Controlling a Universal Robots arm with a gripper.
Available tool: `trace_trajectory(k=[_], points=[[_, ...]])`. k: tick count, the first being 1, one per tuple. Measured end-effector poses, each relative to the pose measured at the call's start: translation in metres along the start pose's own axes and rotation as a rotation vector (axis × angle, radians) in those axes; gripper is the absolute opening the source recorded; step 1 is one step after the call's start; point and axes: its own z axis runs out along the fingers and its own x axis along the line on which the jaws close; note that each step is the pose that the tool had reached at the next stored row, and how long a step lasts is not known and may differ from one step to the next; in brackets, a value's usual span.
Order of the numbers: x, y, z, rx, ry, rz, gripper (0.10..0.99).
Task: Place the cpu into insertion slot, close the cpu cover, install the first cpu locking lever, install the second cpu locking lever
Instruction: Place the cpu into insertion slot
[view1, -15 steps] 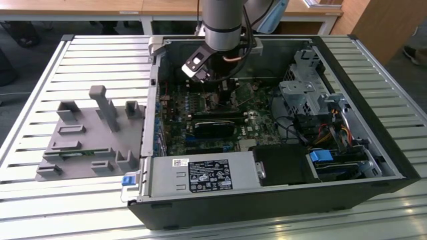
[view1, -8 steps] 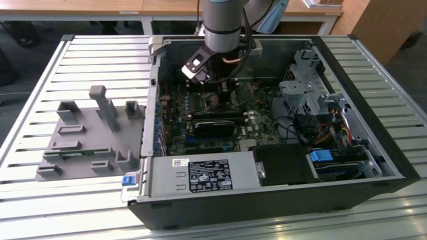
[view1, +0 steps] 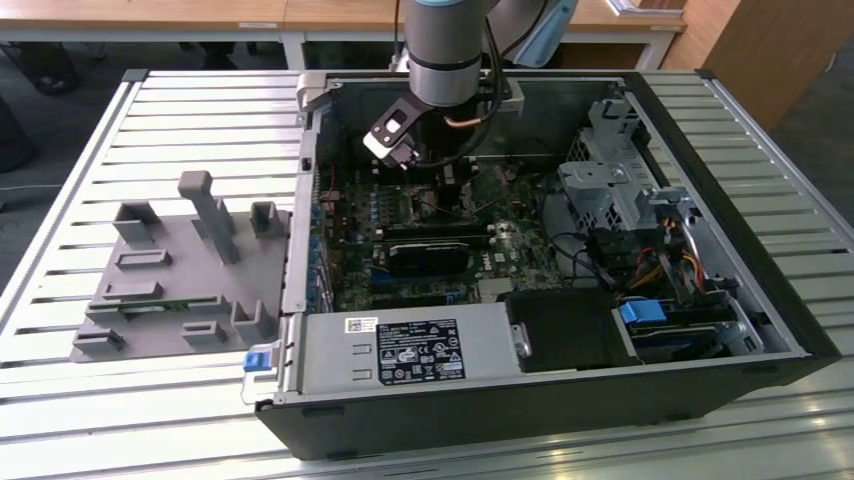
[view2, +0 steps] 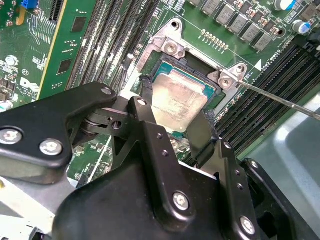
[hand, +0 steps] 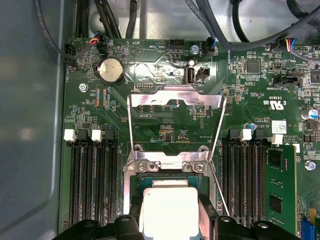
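One open black steel case (view1: 534, 420) lies on a slatted table (view1: 200, 110), with the arm reaching into it. Its green board (hand: 165, 65) is stiff and studded with small parts. The cover (hand: 175, 100), a thin bright metal frame, stands upright behind the slot (view2: 192, 64). The gripper (view2: 175, 114) has its black fingers (view2: 142, 112) set wide open at the cpu (view2: 179, 97), beside two opposite edges. The cpu sits at the slot, slightly tilted; I cannot tell whether it is seated. I judge the cpu light, rigid, smooth-faced and fragile underneath, best held by its rim. A thin wire lever (view2: 280, 100) juts aside.
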Motion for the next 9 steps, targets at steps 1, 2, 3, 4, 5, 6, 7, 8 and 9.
trace_trajectory(k=[1,2,3,4,5,6,7,8,9], points=[[0.0,0.0,0.0,0.0,0.0,0.0,0.525],[0.0,0.0,0.0,0.0,0.0,0.0,0.525],[0.0,0.0,0.0,0.0,0.0,0.0,0.525],[0.0,-0.0001,0.0,0.0,0.0,0.0,0.525],[0.0,-0.0001,0.0,0.0,0.0,0.0,0.525],[0.0,-0.0001,0.0,0.0,0.0,0.0,0.525],[0.0,-0.0001,0.0,0.0,0.0001,0.0,0.525],[0.0,-0.0001,0.0,0.0,0.0,0.0,0.525],[0.0,-0.0001,0.0,0.0,0.0,0.0,0.537]])
